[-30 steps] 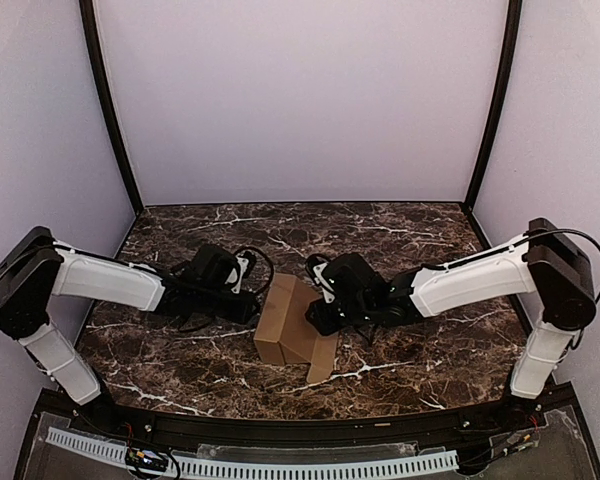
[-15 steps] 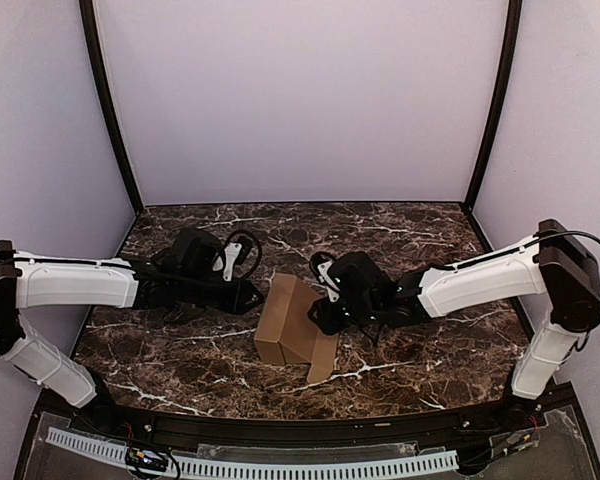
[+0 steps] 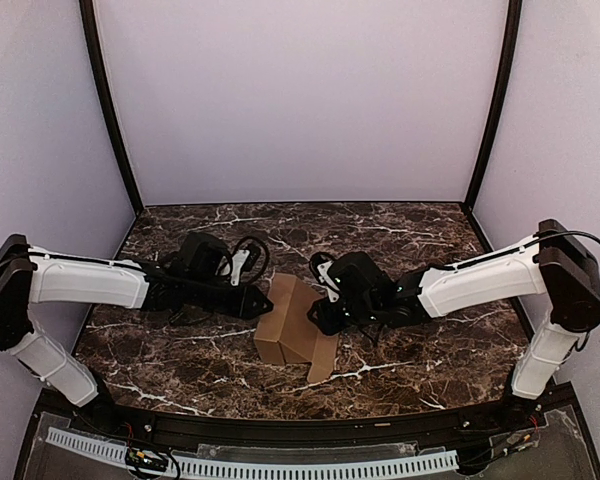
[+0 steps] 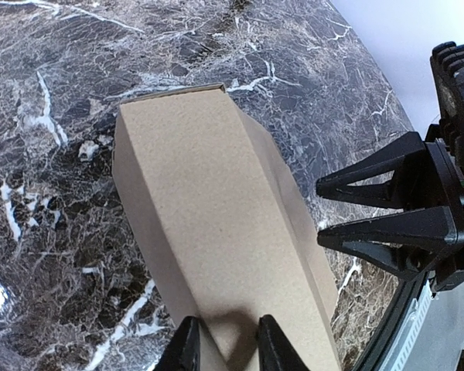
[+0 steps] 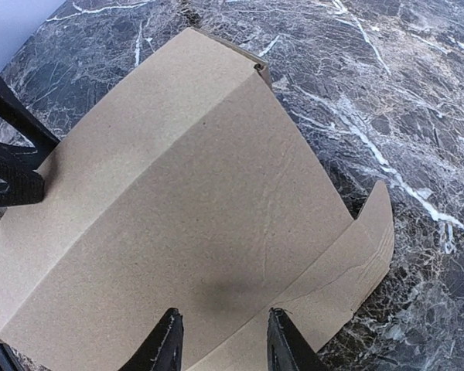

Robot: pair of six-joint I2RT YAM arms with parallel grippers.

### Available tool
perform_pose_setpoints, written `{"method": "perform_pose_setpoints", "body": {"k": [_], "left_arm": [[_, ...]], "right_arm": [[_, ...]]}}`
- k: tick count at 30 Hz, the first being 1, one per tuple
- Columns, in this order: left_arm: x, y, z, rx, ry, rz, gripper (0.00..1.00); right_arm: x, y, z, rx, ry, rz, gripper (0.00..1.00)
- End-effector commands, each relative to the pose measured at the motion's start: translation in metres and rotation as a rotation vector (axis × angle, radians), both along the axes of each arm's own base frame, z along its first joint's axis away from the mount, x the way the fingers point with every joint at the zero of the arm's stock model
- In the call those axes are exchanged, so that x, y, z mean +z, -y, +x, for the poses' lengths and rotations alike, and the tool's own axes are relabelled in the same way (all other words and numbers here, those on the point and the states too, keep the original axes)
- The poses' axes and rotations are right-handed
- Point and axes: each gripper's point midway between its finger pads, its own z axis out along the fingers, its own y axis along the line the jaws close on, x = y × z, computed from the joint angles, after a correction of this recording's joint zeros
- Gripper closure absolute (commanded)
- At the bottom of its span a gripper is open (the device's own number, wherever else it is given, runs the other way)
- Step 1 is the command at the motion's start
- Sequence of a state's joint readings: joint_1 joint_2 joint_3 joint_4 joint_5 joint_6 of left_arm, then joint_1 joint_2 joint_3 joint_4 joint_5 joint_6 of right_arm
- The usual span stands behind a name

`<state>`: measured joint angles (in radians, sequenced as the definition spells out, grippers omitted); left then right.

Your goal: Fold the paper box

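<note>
We judge our plain brown cardboard box (image 3: pixel 285 318), mid-table toward the near edge, mostly folded; its near-right flap (image 3: pixel 323 362) is not yet tucked. Our left gripper (image 3: pixel 256 303) and right gripper (image 3: pixel 317 318) flank it, fingers part-open, holding nothing.

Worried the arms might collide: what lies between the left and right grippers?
Only the paper box lies between the left gripper and the right gripper, which flank it on opposite sides. The top view shows this best.

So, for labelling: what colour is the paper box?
Paper box: plain brown; clearest from right wrist.
</note>
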<state>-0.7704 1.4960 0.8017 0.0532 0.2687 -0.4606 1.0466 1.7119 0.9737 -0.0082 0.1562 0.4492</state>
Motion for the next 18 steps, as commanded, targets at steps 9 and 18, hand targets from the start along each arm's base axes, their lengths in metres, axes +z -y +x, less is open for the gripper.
{"method": "perform_pose_setpoints", "body": {"k": [9,18], "left_arm": [[-0.024,-0.026,-0.002,0.082,0.006,0.077,0.88],[-0.046,-0.055,-0.003,0.149,-0.013,0.109,0.9]], "right_arm": [[0.008,-0.026,-0.009,0.069,0.013,0.035,0.65],[0.014,-0.054,-0.017,0.127,0.028,0.058,0.65]]}}
